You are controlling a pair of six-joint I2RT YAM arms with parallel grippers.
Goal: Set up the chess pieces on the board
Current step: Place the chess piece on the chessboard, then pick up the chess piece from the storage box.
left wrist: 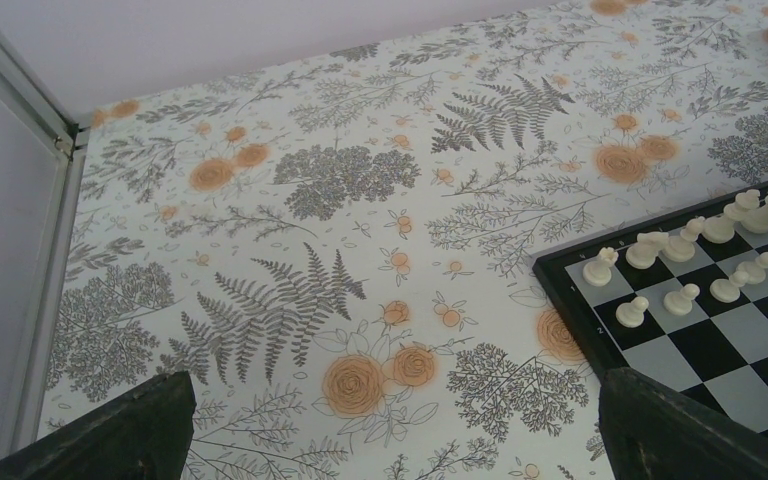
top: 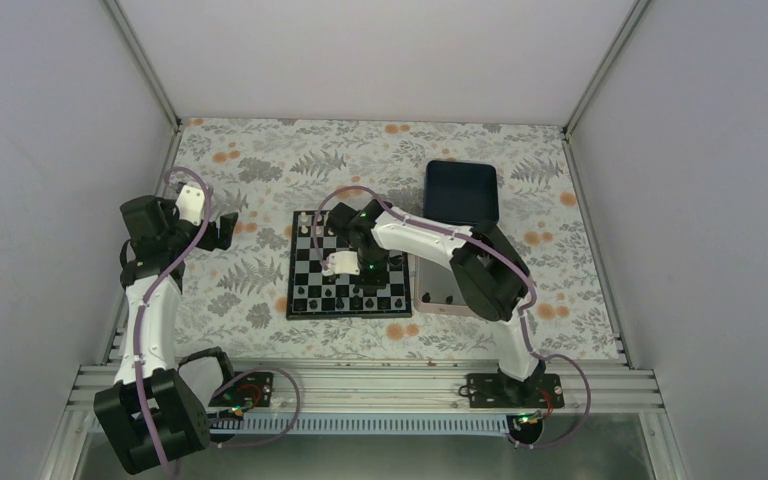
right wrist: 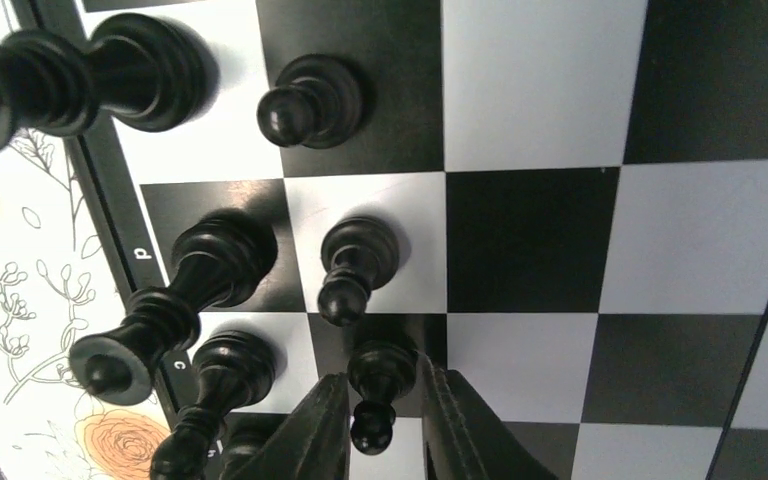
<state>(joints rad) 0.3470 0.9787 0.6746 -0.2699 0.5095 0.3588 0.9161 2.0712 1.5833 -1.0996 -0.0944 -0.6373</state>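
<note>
Left of the board [top: 306, 268], the left pincer [top: 223, 229] hangs over the flowered worktop [top: 260, 170], fingers spread wide, released, grasping nothing. Just right of that pincer lies the board's corner, carrying white pieces [left wrist: 660, 250] in two rows. Over the board's near side, the right pincer [right wrist: 380, 372] points down, fingers narrowly parted astride one black pawn [right wrist: 378, 388] standing on a dark square; whether they press it cannot be told. Left of this pincer, black chess pieces [right wrist: 210, 275] stand along the board's edge. Right of it, well apart, sits a dark blue tray [top: 462, 190].
</note>
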